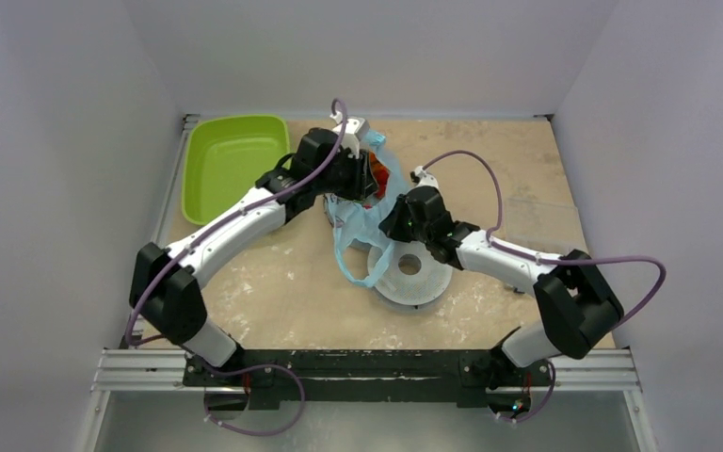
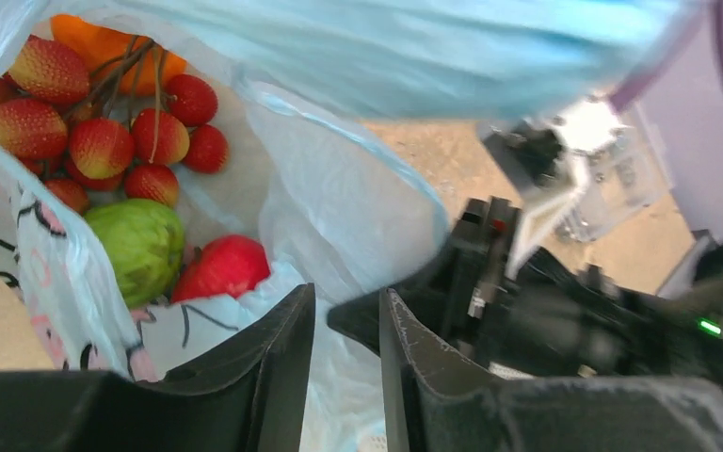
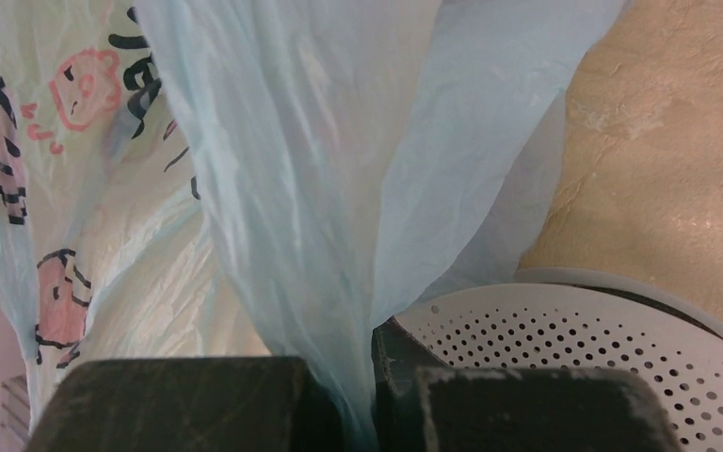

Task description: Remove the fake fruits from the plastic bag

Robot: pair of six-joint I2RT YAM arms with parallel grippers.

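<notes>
The light-blue plastic bag (image 1: 362, 231) lies mid-table, mouth held up. In the left wrist view the bag (image 2: 339, 198) is agape. Inside lie a cluster of small red balls (image 2: 104, 122), an orange piece (image 2: 104, 47), a green fruit (image 2: 141, 245) and a red round piece (image 2: 221, 268). My left gripper (image 1: 367, 174) hovers at the bag's mouth. Its jaws (image 2: 346, 294) stand a narrow gap apart with bag film and my right gripper showing behind them. My right gripper (image 1: 391, 224) is shut on a fold of the bag (image 3: 320, 169), film pinched between its jaws (image 3: 353, 367).
A lime-green tray (image 1: 231, 165) stands at the back left. A white perforated round disc (image 1: 414, 278) lies on the table just under the right gripper, also in the right wrist view (image 3: 602, 348). The right arm's wrist (image 2: 546, 311) is close beside the left gripper.
</notes>
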